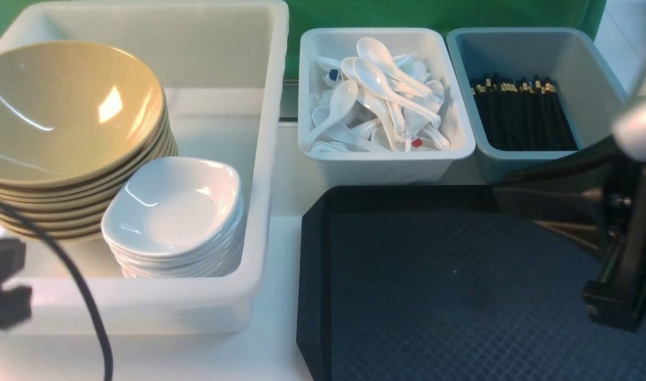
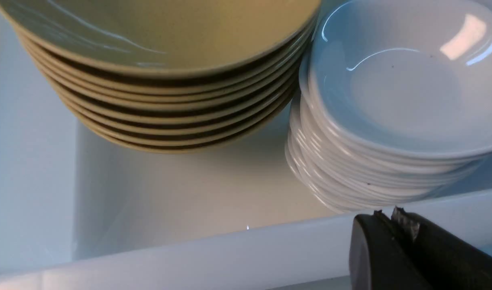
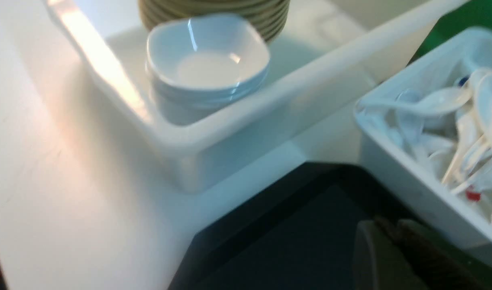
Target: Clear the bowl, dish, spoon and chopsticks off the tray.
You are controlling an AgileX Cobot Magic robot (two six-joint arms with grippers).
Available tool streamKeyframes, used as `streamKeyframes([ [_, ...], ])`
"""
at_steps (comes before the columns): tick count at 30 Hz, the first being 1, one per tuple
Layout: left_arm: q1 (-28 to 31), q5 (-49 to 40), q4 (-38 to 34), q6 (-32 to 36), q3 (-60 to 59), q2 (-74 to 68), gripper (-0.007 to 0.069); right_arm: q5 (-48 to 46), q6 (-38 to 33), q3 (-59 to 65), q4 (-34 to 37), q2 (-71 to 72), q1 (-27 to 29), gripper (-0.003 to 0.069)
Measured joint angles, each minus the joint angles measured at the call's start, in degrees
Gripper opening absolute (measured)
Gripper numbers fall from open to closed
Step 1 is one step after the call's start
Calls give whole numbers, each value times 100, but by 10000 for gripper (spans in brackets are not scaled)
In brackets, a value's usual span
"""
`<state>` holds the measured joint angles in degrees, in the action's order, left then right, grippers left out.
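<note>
Both left fingers pressed together — top dish just beyond, apart

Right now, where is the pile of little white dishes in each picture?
Front view: the white dish pile sits lower left, inside the big white tub, just right of the olive bowl stack.
Left wrist view: close up, beside the bowls, just inside the tub's rim.
Right wrist view: near the tub's corner, with the bowls behind it.
Shared landmark: the olive bowl stack, next to the pile in every view.
</note>
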<state>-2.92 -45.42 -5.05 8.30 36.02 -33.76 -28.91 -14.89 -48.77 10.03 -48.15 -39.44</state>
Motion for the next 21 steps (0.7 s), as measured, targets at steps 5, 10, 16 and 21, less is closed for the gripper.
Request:
streamKeyframes([
  [5, 0, 862, 0, 0, -930, 730, -11, 1055, -6, 787, 26, 757, 0, 97],
  [10, 0, 1122, 0, 0, -1261, 1157, -11, 1521, -10, 1084, 37, 1007, 0, 98],
  [16, 0, 1035, 0, 0, -1288, 1208, -11, 1491, -12, 1096, 36, 983, 0, 98],
  [21, 0, 1022, 0, 0, -1288, 1218, -12, 1491, -12, 1096, 42, 983, 0, 98],
])
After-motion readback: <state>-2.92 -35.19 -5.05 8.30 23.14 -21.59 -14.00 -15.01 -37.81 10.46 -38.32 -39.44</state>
